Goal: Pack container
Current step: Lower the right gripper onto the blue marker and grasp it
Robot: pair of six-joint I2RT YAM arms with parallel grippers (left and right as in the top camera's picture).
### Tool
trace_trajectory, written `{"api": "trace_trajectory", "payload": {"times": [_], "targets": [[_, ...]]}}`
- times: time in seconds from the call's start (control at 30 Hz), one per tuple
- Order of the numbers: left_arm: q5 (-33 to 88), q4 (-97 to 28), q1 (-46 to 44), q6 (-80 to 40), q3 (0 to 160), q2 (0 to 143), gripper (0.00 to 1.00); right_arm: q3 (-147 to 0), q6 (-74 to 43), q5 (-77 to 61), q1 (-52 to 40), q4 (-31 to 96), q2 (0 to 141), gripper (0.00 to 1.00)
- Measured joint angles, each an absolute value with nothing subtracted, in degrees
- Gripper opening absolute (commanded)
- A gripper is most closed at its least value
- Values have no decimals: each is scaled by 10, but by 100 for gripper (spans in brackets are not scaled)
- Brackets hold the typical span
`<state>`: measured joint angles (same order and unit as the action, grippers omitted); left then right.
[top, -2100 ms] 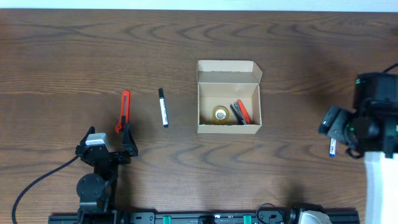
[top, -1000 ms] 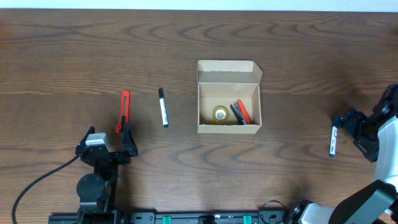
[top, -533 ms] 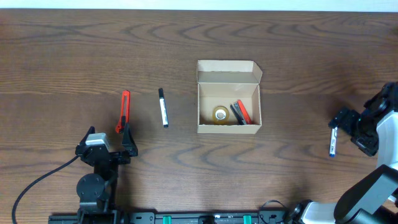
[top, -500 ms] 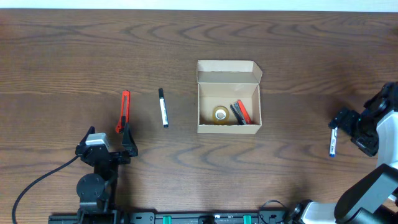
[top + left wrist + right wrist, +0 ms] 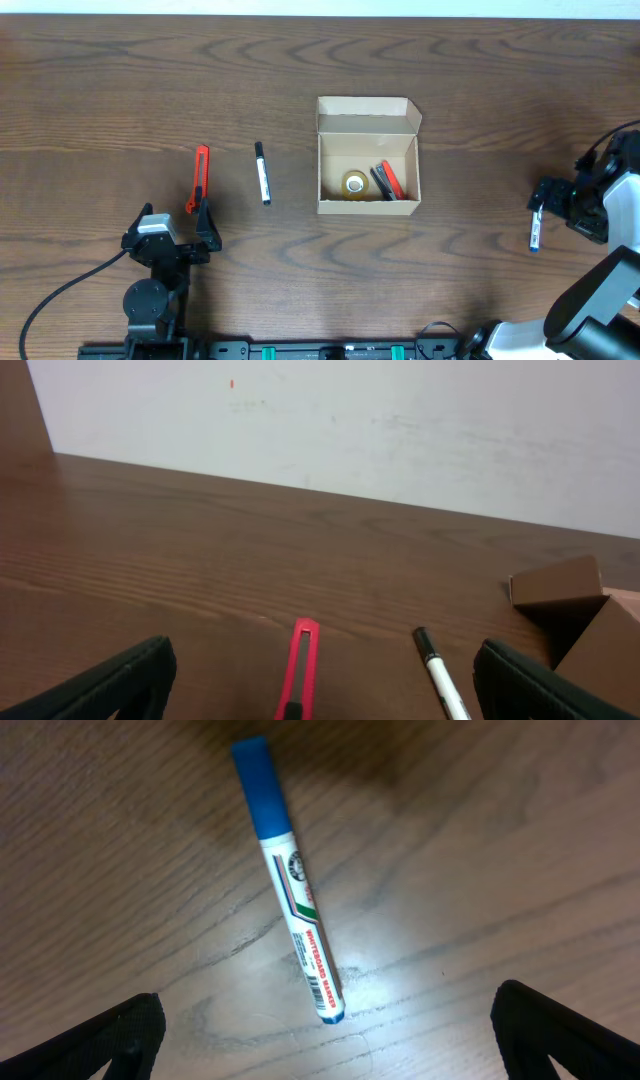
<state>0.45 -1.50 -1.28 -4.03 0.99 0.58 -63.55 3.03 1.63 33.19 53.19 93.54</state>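
Dark wooden table (image 5: 100,80) bearing, left to right: red tool (image 5: 198,178), probably a utility knife; black-capped marker (image 5: 262,173); open cardboard container (image 5: 366,207); blue-capped marker (image 5: 290,885), well apart.

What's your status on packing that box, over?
Both grippers open, empty: left gripper by red utility knife, right gripper over blue-capped white marker. Tan cardboard box open, yellow tape roll inside. Nothing blocking it.
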Motion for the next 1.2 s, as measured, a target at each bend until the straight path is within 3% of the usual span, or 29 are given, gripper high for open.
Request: {"api": "trace_trajectory", "payload": {"times": [0.57, 0.87, 1.2], "targets": [[4, -15, -13, -41, 10, 6, 95, -635, 53, 8, 332, 493, 1044, 99], [4, -15, -13, -41, 10, 6, 95, -635, 50, 8, 332, 473, 1053, 90], [4, -15, -13, -40, 10, 6, 95, -633, 44, 8, 332, 456, 1054, 94]]}}
